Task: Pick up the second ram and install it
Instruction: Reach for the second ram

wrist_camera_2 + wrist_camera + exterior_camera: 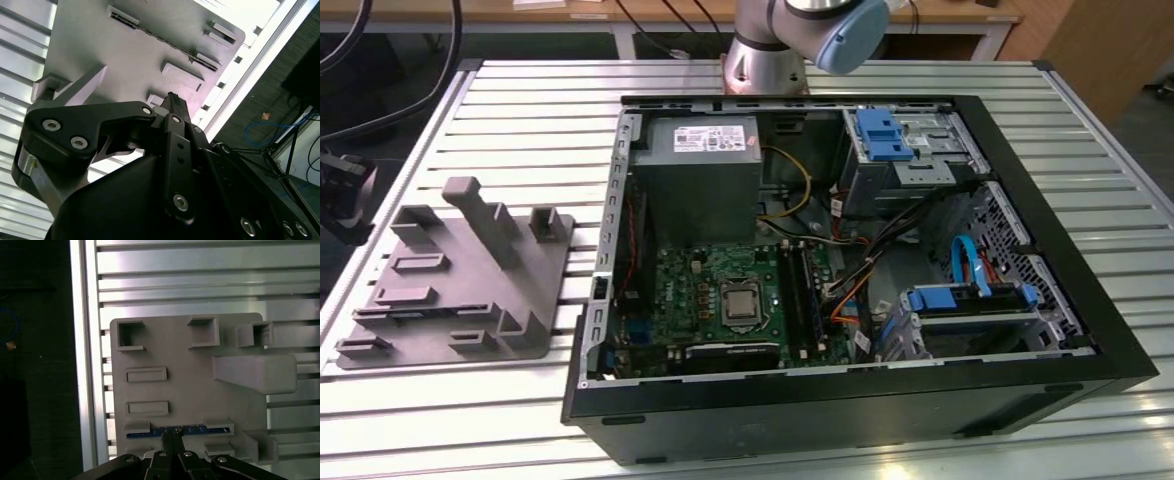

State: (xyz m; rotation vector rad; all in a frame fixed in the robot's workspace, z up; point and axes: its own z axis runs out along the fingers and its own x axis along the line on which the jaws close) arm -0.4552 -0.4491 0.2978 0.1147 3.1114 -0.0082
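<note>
Above the second ram (202,429) slotted in the grey tray (190,380), the tool (172,440) hovers empty, fingers (173,107) pressed together.

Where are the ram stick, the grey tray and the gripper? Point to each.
ram stick (200,429), first wrist view, on its long upper edge.
grey tray (190,380), first wrist view, on its bare flat face.
gripper (172,436), first wrist view, between its fingertips.

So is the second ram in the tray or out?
In. The first wrist view shows the second ram lying in a slot of the grey tray, with the hand at its middle.
</note>
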